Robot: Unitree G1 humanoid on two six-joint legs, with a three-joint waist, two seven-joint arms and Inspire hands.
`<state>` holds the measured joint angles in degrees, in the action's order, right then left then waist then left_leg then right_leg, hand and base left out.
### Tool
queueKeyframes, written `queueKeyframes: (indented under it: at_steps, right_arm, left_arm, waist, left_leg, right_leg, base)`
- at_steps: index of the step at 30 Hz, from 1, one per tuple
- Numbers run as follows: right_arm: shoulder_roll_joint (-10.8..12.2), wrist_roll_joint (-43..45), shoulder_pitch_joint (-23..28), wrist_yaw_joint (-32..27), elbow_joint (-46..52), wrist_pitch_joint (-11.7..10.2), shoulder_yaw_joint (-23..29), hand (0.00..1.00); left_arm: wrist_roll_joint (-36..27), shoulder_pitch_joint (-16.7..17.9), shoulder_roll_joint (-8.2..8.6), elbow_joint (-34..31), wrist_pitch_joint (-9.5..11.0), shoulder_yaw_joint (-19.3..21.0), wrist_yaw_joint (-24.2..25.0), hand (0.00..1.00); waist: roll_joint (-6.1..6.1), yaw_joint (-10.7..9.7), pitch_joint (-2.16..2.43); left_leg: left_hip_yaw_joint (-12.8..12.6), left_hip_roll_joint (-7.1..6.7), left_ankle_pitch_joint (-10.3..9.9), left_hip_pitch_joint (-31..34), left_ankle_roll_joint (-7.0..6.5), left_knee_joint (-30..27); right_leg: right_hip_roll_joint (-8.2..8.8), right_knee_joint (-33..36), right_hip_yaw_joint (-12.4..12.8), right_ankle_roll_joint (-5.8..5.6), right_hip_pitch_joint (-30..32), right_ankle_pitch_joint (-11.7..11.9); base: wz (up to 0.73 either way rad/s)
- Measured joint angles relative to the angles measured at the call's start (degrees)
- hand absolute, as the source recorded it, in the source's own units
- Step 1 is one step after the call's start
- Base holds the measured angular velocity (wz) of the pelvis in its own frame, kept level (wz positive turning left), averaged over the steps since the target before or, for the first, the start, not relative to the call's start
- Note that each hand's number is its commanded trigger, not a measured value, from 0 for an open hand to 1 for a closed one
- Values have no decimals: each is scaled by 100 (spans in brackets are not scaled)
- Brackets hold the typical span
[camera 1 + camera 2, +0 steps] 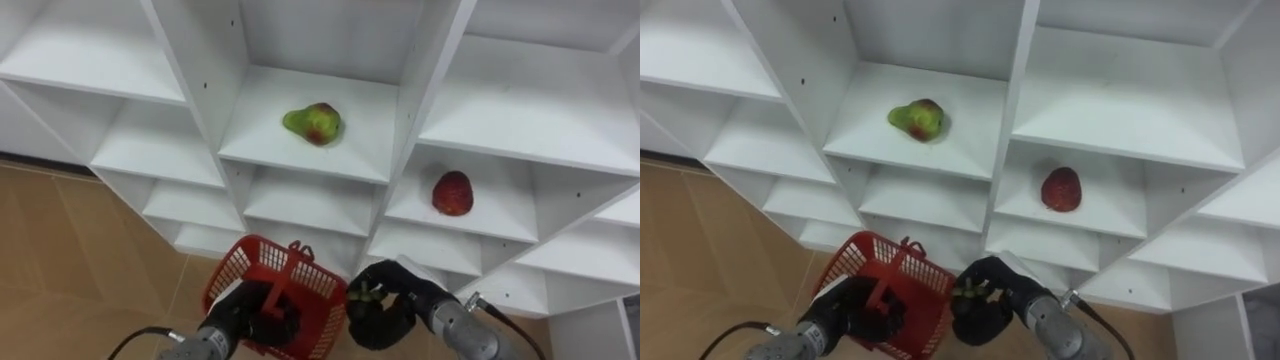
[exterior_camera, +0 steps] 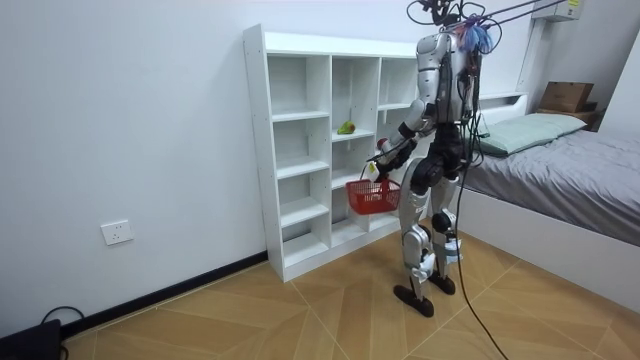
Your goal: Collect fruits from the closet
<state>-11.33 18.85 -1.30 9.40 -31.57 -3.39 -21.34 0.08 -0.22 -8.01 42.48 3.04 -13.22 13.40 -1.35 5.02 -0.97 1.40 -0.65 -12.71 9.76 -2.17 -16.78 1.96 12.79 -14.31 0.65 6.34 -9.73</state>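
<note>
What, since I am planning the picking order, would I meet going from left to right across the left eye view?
Left hand gripping the red basket by its handle → pear → right hand curled round a small green item → red fruit.

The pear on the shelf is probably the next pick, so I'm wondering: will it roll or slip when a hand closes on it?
The pear appears to lie on its side on the flat white shelf, so a nudge would probably roll it, likely in a curve given its tapered shape. Its skin looks smooth, perhaps slippery.
</note>
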Motion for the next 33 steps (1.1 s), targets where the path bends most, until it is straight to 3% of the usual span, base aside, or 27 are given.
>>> queueKeyframes:
  at_steps: [8, 20, 33]
  right_arm:
    - [15, 2, -13, -80, -284, -80, -10, 100]
    - [67, 5, -80, -117, -367, -80, -117, 100]
    - [206, -101, -557, -255, -940, -77, -493, 100]
  left_arm:
    - [2, -9, 6, -90, 115, -5, 242, 100]
    - [3, -9, 18, -88, 120, -58, 370, 100]
    - [14, -216, 60, -89, 118, -535, 357, 100]
  waist:
    - [0, 16, 7]
    - [4, 3, 22]
    - [50, 3, 37]
  left_leg:
    - [-1, -2, 3, 15, 1, -3]
    - [8, -2, 42, -30, 11, 12]
    - [27, -5, 45, -33, 13, 48]
  right_leg:
    - [2, 0, 0, -1, 21, 0]
    - [-2, -2, 3, 7, -30, 4]
    - [-8, -15, 15, 11, -26, 7]
  base:
    - [0]
    - [0]
    - [0]
